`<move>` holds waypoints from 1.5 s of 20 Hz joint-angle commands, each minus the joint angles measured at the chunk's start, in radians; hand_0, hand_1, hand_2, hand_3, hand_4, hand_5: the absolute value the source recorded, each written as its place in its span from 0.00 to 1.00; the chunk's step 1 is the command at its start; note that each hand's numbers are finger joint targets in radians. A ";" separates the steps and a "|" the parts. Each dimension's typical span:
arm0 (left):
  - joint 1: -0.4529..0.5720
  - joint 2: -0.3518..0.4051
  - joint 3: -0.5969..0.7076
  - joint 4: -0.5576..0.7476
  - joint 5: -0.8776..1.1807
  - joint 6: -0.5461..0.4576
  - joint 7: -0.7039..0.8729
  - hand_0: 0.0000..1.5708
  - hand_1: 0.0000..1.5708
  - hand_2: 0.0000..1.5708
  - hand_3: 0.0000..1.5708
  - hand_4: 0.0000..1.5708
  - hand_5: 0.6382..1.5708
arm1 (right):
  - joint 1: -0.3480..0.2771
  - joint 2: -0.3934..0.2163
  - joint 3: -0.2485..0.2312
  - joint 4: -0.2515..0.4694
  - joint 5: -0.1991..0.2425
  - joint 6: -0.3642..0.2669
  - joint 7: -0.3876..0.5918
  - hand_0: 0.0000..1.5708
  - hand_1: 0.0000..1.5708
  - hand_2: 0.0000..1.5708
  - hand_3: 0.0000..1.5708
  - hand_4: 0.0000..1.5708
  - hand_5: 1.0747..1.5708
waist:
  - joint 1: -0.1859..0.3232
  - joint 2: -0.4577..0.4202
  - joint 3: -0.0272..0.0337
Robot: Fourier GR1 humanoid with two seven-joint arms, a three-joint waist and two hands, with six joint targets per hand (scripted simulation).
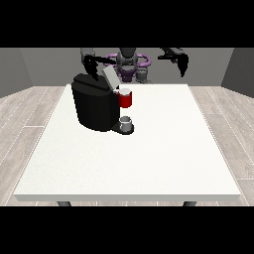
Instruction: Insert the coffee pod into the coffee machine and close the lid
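The counter (149,163) has a matt white, faintly grainy top. The coffee machine (94,106) looks like smooth black plastic with a dull sheen, its raised lid (109,77) pale grey; at its 3 o'clock the pod holder (126,99) is glossy red. The cup (126,122) below looks like grey metal. The floor (30,119) resembles pale matt wood planks

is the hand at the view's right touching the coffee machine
Apart. The front view shows the hand at the view's right raised far to the side of the coffee machine, with bare table between them.
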State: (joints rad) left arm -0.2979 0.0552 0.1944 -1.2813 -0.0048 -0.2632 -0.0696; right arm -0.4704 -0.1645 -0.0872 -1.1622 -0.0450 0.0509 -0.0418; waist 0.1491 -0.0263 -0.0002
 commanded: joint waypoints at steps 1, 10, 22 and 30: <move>0.011 0.022 0.009 -0.013 0.017 0.018 0.001 0.00 0.00 0.00 0.00 0.00 1.00 | -0.077 0.000 0.023 0.011 0.024 0.007 0.049 0.00 0.00 0.00 0.00 0.00 1.00 | -0.037 0.032 0.0002; 0.054 0.009 -0.026 -0.111 0.046 0.029 0.016 0.00 0.00 0.00 0.00 0.00 1.00 | -0.148 -0.007 -0.013 0.123 0.054 -0.013 -0.026 0.00 0.00 0.00 0.00 0.03 1.00 | -0.007 0.076 0.0003; 0.019 0.034 -0.014 -0.061 0.027 0.085 -0.017 0.00 0.00 0.00 0.00 0.00 1.00 | -0.221 0.035 0.035 0.136 0.080 0.014 -0.044 0.00 0.00 0.00 0.00 0.00 1.00 | -0.041 0.121 0.0001; 0.017 0.064 -0.014 -0.062 0.050 0.062 -0.004 0.00 0.00 0.00 0.00 0.02 1.00 | -0.285 0.060 0.066 0.154 0.141 -0.019 -0.025 0.00 0.00 0.00 0.00 0.00 1.00 | -0.015 0.107 0.0002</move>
State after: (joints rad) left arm -0.2609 0.1141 0.1829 -1.3462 0.0354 -0.2008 -0.0856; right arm -0.7149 -0.1215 -0.0363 -1.0266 0.0621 0.0579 -0.0583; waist 0.1190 0.0647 -0.0009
